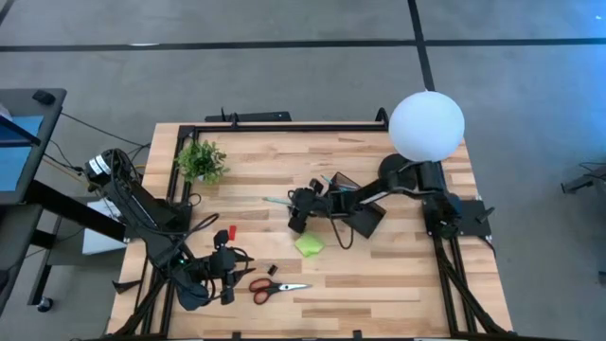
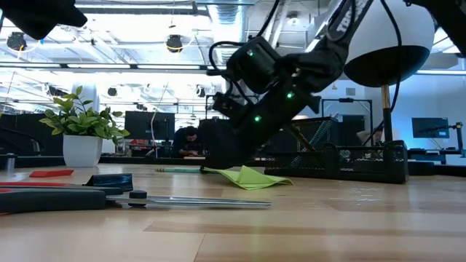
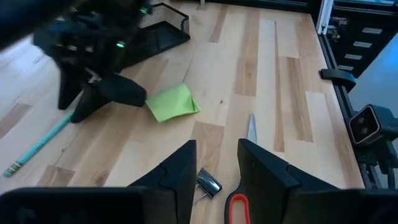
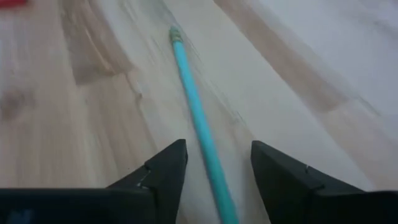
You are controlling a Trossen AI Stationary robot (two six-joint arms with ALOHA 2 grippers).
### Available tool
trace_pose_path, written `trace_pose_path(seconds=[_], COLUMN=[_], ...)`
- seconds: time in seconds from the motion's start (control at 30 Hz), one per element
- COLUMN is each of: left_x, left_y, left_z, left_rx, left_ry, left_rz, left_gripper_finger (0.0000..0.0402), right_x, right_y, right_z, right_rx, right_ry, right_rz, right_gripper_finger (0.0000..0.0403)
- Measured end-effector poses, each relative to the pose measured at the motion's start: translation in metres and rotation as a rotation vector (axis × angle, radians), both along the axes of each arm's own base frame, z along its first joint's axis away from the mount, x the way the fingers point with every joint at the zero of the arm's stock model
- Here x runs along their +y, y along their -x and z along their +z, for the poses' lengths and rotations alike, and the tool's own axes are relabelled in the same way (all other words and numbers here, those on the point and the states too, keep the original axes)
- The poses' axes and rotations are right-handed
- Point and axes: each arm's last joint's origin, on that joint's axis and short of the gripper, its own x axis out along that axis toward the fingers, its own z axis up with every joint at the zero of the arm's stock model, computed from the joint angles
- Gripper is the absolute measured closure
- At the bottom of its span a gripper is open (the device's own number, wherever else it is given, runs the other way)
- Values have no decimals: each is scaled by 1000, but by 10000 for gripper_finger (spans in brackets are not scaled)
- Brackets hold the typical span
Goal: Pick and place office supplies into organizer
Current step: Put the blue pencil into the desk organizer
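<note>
A teal pen (image 4: 198, 118) lies flat on the wooden table, also seen as the pen (image 1: 278, 201) left of the black organizer (image 1: 365, 218). My right gripper (image 4: 214, 149) is low over the pen's near end and open, one finger on either side of it without touching. My left gripper (image 3: 214, 163) hovers open near the table's front left, above the red-handled scissors (image 3: 239, 202) and a small black clip (image 3: 208, 184). A lime-green sticky-note pad (image 1: 309, 245) lies just in front of the right gripper (image 1: 299, 220). A small red block (image 1: 230, 232) lies further left.
A potted plant (image 1: 201, 161) stands at the far left. A white globe lamp (image 1: 426, 125) stands at the far right, behind the right arm's base. The scissors (image 1: 276, 287) lie near the front edge. Bare wood lies at the front right.
</note>
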Motion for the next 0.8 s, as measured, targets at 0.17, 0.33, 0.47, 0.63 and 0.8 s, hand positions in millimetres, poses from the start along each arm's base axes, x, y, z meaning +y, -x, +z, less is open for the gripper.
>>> trace_pose_path(seconds=[0.17,0.33,0.47,0.63,0.8], left_x=[0,-3,-4,-4,-4], left_y=[0,2,4,4,4], left_z=[0,0,0,0,-1], left_rx=[7,12,10,10,11], left_ry=[4,15,17,18,33], left_rz=[-8,-23,-28,-28,-24], left_gripper_finger=[287,287,287,287,287], right_x=[2,15,20,19,19], right_y=[-5,-7,-7,-9,-11], right_z=[-21,-28,-31,-30,-31], right_rx=[-36,-78,-89,-115,-156], right_ry=[-29,-21,-17,-113,-192], right_rz=[20,11,13,51,33], right_gripper_finger=[230,251,265,270,265])
